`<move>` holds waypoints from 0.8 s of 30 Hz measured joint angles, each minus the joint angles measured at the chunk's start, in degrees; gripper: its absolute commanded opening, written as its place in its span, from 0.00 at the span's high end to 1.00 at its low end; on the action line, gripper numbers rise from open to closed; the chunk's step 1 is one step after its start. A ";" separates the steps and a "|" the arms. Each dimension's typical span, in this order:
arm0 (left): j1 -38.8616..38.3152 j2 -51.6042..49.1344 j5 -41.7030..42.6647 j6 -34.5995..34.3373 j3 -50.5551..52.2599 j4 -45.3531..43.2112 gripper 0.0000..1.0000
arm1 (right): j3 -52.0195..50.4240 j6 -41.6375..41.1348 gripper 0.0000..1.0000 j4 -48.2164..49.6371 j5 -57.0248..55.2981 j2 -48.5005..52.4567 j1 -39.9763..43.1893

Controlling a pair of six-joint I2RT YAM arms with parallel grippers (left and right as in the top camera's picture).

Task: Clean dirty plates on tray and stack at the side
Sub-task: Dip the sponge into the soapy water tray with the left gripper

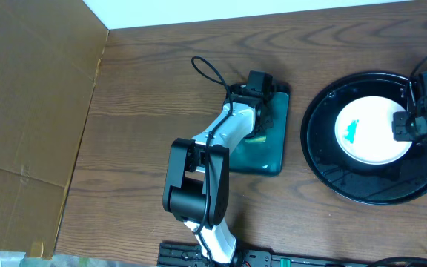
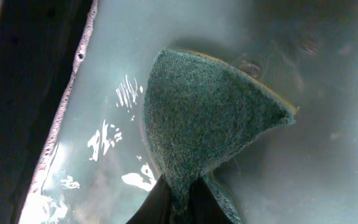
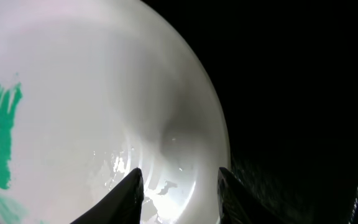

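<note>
A white plate with a turquoise smear lies in the large round black tray at the right. My right gripper is open at the plate's right edge. In the right wrist view its fingers straddle the plate's rim, with the smear at the left and the black tray to the right. My left gripper is shut on a green scouring sponge, held over shallow water. Only one plate shows.
A rectangular dark teal tray holding soapy water stands at the table's middle, under my left arm. A cardboard sheet covers the left side. A black cable loops behind the teal tray.
</note>
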State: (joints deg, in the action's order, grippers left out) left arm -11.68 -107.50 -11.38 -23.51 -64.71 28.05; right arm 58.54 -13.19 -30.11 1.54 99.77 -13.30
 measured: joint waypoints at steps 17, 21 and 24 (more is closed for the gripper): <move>0.00 -0.37 -0.81 -0.02 -0.02 -0.74 0.93 | 6.36 -1.66 0.40 -11.89 2.82 0.09 2.38; 0.00 -0.22 -0.79 -0.02 -0.07 -0.63 0.93 | 10.16 -1.77 0.33 -16.26 1.27 0.09 3.74; 0.00 0.61 -0.50 -0.02 -0.04 -0.35 0.93 | 10.40 -1.66 0.31 -17.51 0.33 0.09 4.59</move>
State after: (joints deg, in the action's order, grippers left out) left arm -11.68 -106.89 -11.88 -23.53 -64.75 27.70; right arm 68.95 -14.85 -47.62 1.87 99.85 -8.71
